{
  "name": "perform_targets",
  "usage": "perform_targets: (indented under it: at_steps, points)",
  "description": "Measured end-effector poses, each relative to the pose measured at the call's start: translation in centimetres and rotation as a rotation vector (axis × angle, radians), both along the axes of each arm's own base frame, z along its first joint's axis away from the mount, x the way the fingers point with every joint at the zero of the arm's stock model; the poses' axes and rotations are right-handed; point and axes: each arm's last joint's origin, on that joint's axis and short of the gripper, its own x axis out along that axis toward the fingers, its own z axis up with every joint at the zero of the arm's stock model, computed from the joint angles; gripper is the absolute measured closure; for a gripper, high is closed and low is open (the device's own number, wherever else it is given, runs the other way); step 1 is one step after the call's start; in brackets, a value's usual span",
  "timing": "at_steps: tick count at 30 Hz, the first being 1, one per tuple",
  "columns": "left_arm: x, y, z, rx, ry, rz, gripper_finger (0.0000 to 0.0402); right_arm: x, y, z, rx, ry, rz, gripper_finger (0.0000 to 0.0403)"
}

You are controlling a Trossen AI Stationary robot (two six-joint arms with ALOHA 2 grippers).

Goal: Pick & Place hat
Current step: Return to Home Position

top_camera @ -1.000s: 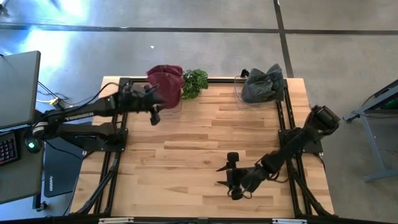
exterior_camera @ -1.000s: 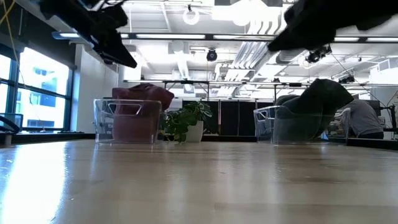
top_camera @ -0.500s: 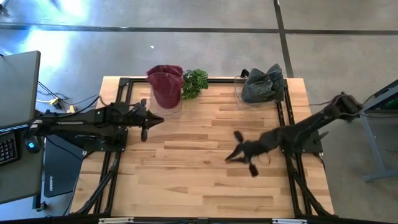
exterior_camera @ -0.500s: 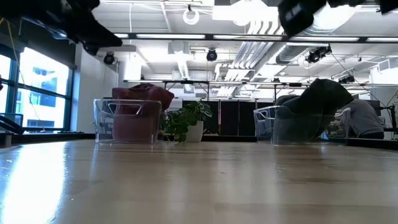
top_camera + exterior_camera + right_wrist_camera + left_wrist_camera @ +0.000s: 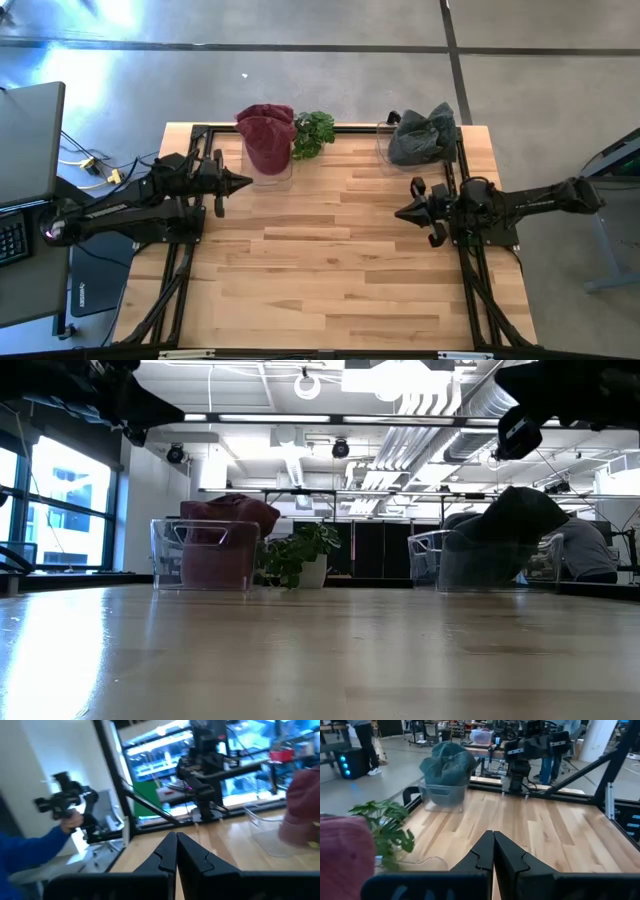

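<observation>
A maroon hat (image 5: pixel 266 138) sits in a clear bin (image 5: pixel 205 555) at the table's far left. A grey-green hat (image 5: pixel 422 134) fills a second clear bin (image 5: pixel 442 795) at the far right. My left gripper (image 5: pixel 241 183) is shut and empty near the left rail, just in front of the maroon hat's bin, pointing toward the table's right. My right gripper (image 5: pixel 401 212) is shut and empty near the right rail, pointing toward the table's left. In the wrist views, both pairs of fingers (image 5: pixel 493 847) (image 5: pixel 176 849) are closed together over bare wood.
A small potted plant (image 5: pixel 314 130) stands between the two bins at the far edge. Black frame rails (image 5: pixel 455 190) run along the left and right sides. Bare wooden tabletop (image 5: pixel 330 260) spans the middle and near part. A person's blue sleeve (image 5: pixel 45 845) shows beyond the table.
My right gripper has swung from near the table's front edge toward the far and right side, turned level to point left, and shut. My left arm has drawn back toward the left edge and risen slightly, turning nearly level.
</observation>
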Motion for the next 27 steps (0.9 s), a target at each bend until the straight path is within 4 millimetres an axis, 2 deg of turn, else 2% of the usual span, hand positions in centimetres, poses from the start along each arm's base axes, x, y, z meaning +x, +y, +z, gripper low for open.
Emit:
perform_targets:
  at_steps: [7, 11, 17, 27]
  points:
    - [0.0, 1.8, -0.4, -0.047, 0.035, 0.021, 0.0401, -1.9, -1.4, -2.2, -0.001, -0.087, -0.021, 0.0400]
    - [0.0, 2.8, -0.7, -0.070, 0.057, 0.061, 0.0401, -2.3, -2.1, -3.3, -0.013, -0.031, -0.074, 0.0401]
    - [-0.4, 3.7, -0.8, -0.072, 0.060, 0.078, 0.0401, -2.3, -2.3, -4.1, -0.108, 0.039, -0.104, 0.0401]
    - [-2.7, 5.6, -0.7, -0.104, 0.017, 0.100, 0.0401, -2.3, -2.2, -4.4, -0.112, 0.070, -0.072, 0.0401]
